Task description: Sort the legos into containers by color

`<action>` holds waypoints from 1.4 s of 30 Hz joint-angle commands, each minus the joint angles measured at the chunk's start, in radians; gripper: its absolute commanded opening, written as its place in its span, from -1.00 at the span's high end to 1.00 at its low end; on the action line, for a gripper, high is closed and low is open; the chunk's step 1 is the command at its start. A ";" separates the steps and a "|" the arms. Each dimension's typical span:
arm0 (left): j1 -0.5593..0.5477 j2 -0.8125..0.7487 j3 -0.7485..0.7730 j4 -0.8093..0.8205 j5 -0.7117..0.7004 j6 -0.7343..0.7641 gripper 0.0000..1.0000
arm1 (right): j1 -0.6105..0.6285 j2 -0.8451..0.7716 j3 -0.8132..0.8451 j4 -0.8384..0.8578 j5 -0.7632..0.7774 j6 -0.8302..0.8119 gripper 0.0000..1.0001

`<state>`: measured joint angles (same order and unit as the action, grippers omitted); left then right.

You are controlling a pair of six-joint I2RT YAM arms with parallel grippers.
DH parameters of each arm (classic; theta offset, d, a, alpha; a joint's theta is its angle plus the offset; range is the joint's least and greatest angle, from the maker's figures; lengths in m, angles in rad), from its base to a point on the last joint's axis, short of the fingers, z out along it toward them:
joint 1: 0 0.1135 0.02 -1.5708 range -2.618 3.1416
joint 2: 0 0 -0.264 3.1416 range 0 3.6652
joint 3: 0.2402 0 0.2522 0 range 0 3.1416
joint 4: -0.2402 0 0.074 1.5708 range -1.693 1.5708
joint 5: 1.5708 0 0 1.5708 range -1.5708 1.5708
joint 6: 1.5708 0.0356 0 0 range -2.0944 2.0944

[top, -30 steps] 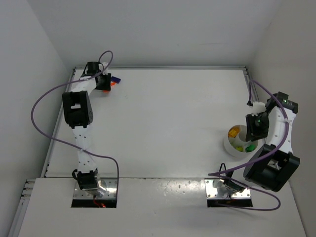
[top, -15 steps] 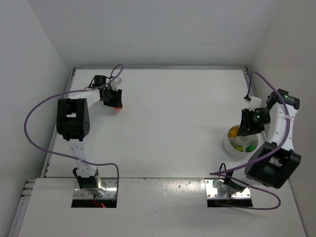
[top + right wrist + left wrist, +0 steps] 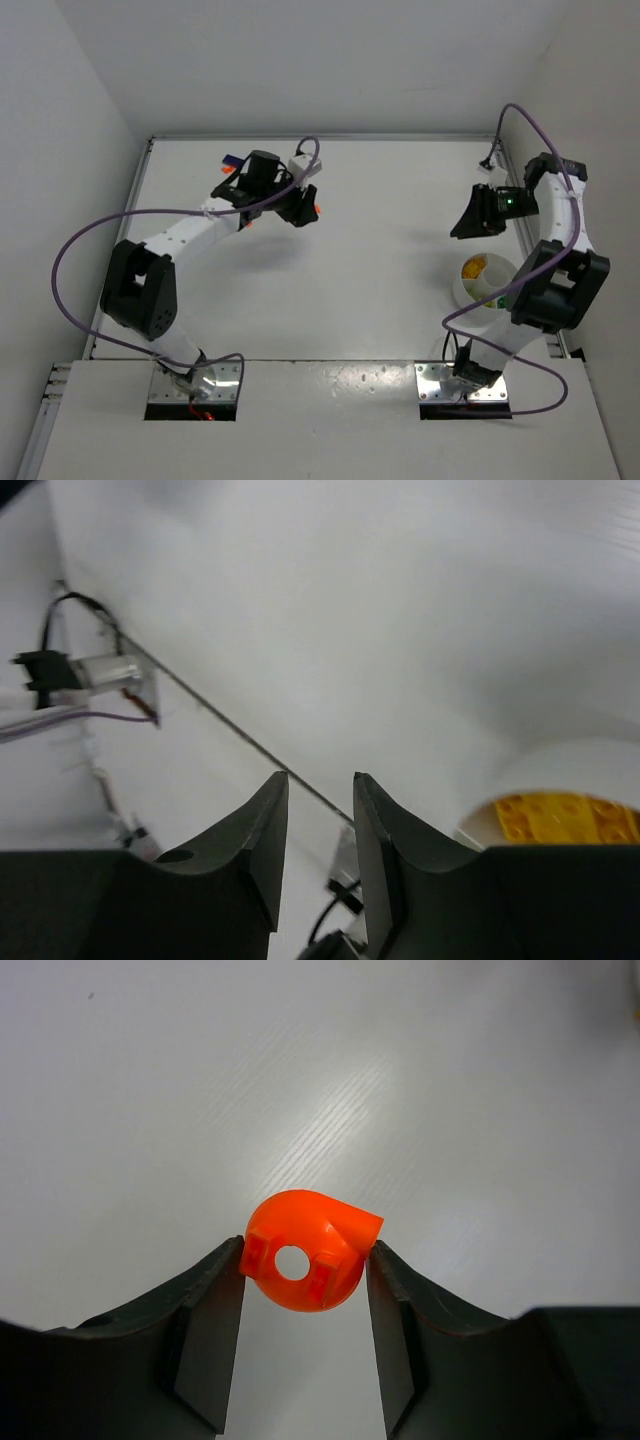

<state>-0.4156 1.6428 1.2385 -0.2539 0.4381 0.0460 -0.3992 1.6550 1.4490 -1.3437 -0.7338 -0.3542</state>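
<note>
Yellow lego point(image 3: 474, 267) lies in the sectioned white dish point(image 3: 458, 290), near right of the surface point(image 3: 380, 270). Right gripper point(image 3: 318, 780) hangs just beyond the dish, jaws narrowly apart, nothing between. Left gripper point(image 3: 306, 1255), mid-surface, is clamped on a rounded orange lego point(image 3: 320, 1225), apparently lifted. Blue lego point(image 3: 232, 160) lies far left.

Risks: the tip-only hold on a curved body may let it twist out. The right arm crowds the dish, so a collision is possible on approach.

No legible writing or labels.

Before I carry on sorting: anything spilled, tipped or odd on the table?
Nothing stands out. The dish sits flat with a yellow brick inside, and the left end effector grips an orange piece cleanly.
</note>
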 commanded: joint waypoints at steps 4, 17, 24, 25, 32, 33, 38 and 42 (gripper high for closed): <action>-0.184 -0.118 0.019 0.045 -0.067 -0.006 0.51 | 0.102 0.092 0.021 -0.063 -0.364 0.086 0.20; -0.423 -0.009 0.187 0.004 -0.085 -0.026 0.51 | 0.252 0.101 -0.064 -0.063 -0.518 0.109 -0.26; -0.509 0.052 0.246 -0.005 -0.085 -0.037 0.53 | 0.261 0.121 -0.075 -0.063 -0.556 0.118 -0.26; -0.520 0.061 0.257 -0.005 -0.085 -0.046 0.53 | 0.270 0.121 -0.075 -0.063 -0.556 0.118 -0.26; -0.540 0.080 0.299 -0.015 -0.110 -0.046 0.53 | 0.289 0.103 -0.105 -0.052 -0.556 0.118 -0.26; -0.549 0.080 0.299 -0.015 -0.120 -0.046 0.53 | 0.299 0.103 -0.114 -0.052 -0.556 0.138 -0.29; -0.549 0.089 0.299 -0.015 -0.139 -0.037 0.53 | 0.319 0.071 -0.153 0.004 -0.547 0.179 -0.29; -0.549 0.089 0.299 -0.015 -0.150 -0.037 0.53 | 0.329 0.060 -0.162 0.005 -0.547 0.189 -0.29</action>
<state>-0.9512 1.7329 1.4967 -0.2840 0.3008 0.0135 -0.0830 1.7679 1.2865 -1.3449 -1.2427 -0.1772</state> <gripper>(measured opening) 0.530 0.644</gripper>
